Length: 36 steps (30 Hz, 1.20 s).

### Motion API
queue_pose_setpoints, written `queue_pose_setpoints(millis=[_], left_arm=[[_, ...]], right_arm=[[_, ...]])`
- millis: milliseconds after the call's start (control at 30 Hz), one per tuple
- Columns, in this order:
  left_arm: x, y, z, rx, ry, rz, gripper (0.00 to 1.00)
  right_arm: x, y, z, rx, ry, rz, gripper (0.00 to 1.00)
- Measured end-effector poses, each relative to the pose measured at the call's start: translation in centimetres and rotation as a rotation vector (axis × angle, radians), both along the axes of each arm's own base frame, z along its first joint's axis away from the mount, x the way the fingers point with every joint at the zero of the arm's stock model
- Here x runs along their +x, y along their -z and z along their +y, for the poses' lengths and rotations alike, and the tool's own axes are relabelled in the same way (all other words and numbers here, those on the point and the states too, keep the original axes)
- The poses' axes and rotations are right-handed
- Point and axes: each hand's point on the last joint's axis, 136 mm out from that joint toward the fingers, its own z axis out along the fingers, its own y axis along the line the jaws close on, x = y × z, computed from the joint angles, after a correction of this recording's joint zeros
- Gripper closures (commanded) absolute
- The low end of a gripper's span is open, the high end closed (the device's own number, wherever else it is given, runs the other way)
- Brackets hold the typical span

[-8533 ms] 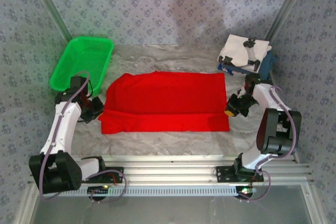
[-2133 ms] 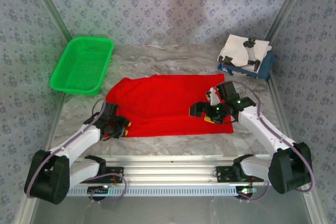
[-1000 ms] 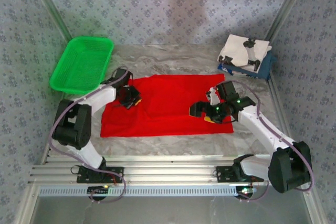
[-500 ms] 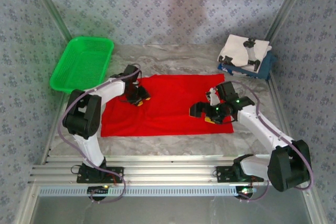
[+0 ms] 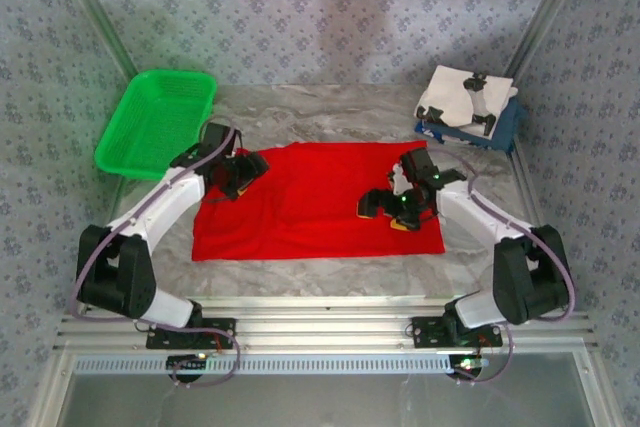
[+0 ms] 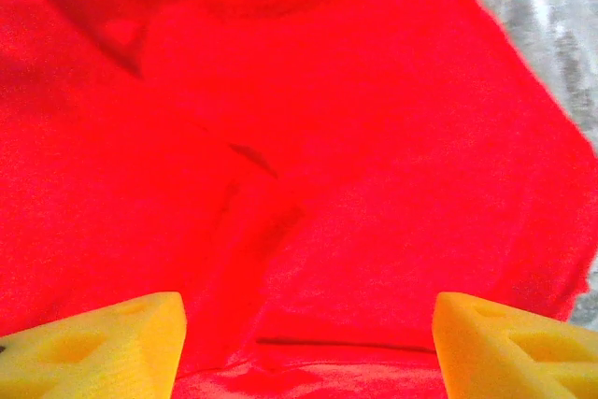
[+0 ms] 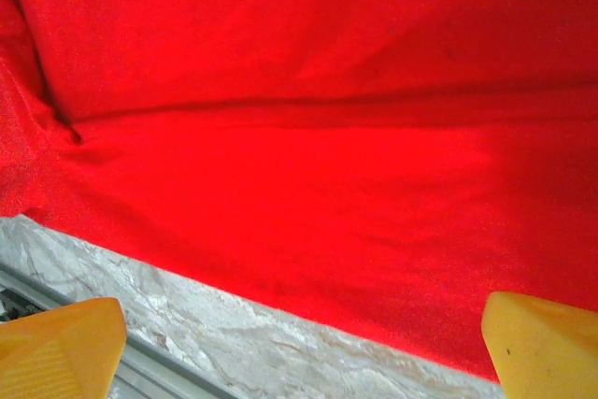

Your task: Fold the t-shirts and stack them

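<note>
Left end effector (image 5: pixel 238 173) – fingers (image 6: pixel 93 348) spread wide, nothing clamped; it is held over the upper-left corner of the red tee (image 5: pixel 315 209). Right end effector (image 5: pixel 392 212) is likewise spread with nothing gripped, and is positioned over the tee's right part, near its lower edge. The tee is laid flat mid-frame on the tabletop (image 5: pixel 330 107), lightly wrinkled. White tee (image 5: pixel 462 95) is stacked on dark blue tee (image 5: pixel 506 127) at upper right – green basket (image 5: pixel 158 122) at upper left.

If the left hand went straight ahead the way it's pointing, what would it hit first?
Most likely the red t-shirt. The left hand, fingers spread, points down at its wrinkled cloth with nothing in between. How close it is, I can't tell.
</note>
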Motion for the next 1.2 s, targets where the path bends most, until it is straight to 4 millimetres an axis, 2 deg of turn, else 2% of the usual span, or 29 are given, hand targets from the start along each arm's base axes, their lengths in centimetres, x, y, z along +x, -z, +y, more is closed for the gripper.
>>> queue_pose_setpoints(millis=[100,167,233,333,400,667,833,967,1067,1200], left_arm=[[-2.1,3.3,1.1,0.034,-0.024,0.082,0.47],[-3.5,5.2,2.0,0.061,-0.042,0.132,0.52],[-4.8,6.9,3.0,0.065,-0.074,0.175,0.62],[-7.1,9.1,5.6,0.057,-0.167,0.233,0.66],[-8.5,9.9,6.9,0.065,-0.207,0.267,0.67],[-11.3,10.7,7.6,0.060,-0.240,0.305,0.68],[-13.5,10.7,8.0,0.060,-0.259,0.331,0.68],[-16.0,10.8,8.5,0.062,-0.275,0.358,0.68],[-17.2,10.7,8.7,0.057,-0.290,0.360,0.61],[-16.5,8.8,8.6,0.039,-0.294,0.303,0.47]], right_arm=[[0.9,0.8,-0.2,-0.026,0.015,0.005,0.05],[1.3,1.8,-0.7,-0.049,0.042,0.029,0.10],[1.6,3.1,-1.5,-0.074,0.081,0.059,0.12],[1.4,5.0,-2.8,-0.118,0.134,0.102,0.14],[0.8,5.9,-3.3,-0.150,0.157,0.125,0.16],[0.0,6.5,-3.4,-0.236,0.191,0.100,0.16],[-1.8,6.6,-3.8,-0.253,0.217,0.105,0.16],[-4.0,6.6,-4.8,-0.274,0.238,0.139,0.15],[-5.4,6.6,-5.4,-0.289,0.248,0.171,0.12],[-6.6,5.9,-6.0,-0.314,0.237,0.208,0.04]])
